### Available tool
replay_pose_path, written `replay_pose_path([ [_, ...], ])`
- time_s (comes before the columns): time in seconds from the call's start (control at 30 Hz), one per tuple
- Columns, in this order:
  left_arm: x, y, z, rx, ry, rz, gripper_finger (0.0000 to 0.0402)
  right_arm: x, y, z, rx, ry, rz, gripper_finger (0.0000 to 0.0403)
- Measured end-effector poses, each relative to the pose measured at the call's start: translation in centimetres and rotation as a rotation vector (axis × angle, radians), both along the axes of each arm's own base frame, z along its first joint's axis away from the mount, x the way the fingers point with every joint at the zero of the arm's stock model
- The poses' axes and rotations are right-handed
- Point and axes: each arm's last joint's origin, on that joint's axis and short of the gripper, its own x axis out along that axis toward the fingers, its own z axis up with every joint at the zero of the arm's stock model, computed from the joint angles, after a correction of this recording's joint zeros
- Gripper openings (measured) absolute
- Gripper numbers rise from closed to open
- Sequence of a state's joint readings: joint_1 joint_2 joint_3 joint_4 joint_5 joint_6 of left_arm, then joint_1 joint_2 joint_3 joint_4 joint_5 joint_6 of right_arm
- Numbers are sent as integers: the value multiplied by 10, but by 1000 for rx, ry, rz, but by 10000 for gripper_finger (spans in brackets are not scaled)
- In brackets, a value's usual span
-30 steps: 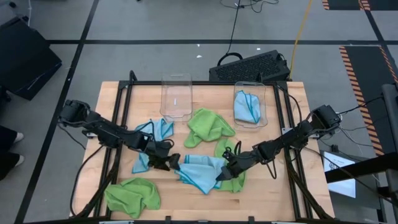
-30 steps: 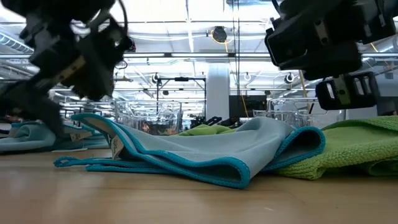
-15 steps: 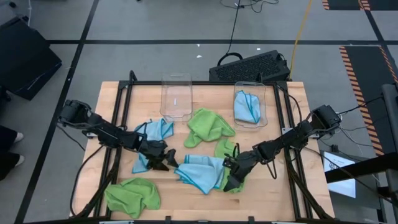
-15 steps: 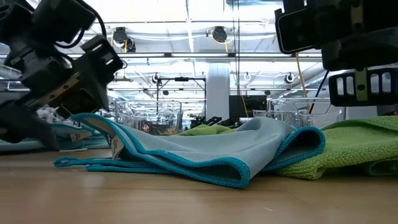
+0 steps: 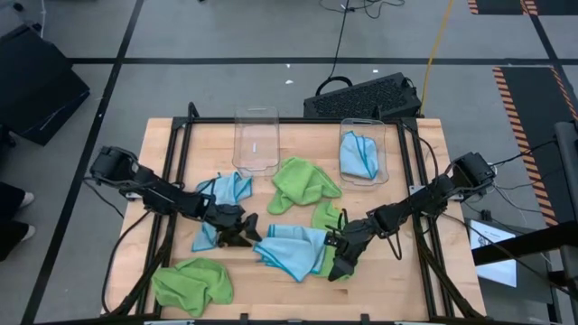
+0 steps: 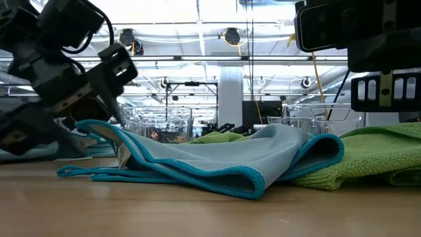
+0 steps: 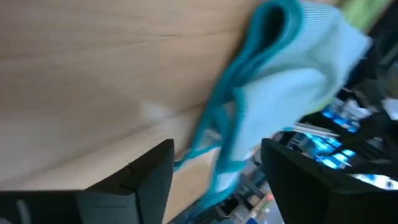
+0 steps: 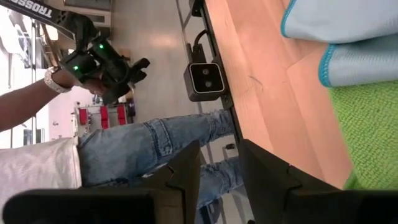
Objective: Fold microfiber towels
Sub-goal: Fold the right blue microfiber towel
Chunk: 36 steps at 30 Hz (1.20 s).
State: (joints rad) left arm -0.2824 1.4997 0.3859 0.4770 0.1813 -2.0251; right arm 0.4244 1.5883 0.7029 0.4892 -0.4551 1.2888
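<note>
Crucially, the blue towel lies lengthwise between both: left gripper, open, at its near corner; right gripper, narrowly parted, empty, opposite.

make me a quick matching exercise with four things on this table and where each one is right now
Things:
1. Folded blue towel
2. Crumpled green towel
3. Empty bin
4. Left gripper

Places:
A. Table's front left corner
B. At the folded blue towel's left edge
C. Back of the table, left of the bin holding a blue towel
D. Front middle, between the two grippers

Pairs: 1-D, 2-A, 3-C, 4-B
</note>
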Motion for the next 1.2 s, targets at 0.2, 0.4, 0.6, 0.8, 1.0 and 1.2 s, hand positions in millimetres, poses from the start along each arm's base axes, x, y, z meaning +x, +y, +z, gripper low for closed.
replay_pose_path([
  [0.2,5,-2,-5,-13,-26,1,214,1,-4,-1,-1,4,8,106],
  [0.4,9,-4,-10,-32,-53,-6,176,2,-6,-1,-1,4,-1,106],
  [0.6,11,-9,-8,-28,-105,-26,111,2,-6,-1,-2,2,-1,106],
  [0.8,10,-14,-8,15,-140,-54,15,3,-7,-1,-9,-4,-3,106],
  [1.0,16,-16,5,59,-308,52,5,4,-9,1,16,48,-139,106],
  [1.2,20,-14,15,82,-412,168,4,8,-11,13,128,46,-287,114],
])
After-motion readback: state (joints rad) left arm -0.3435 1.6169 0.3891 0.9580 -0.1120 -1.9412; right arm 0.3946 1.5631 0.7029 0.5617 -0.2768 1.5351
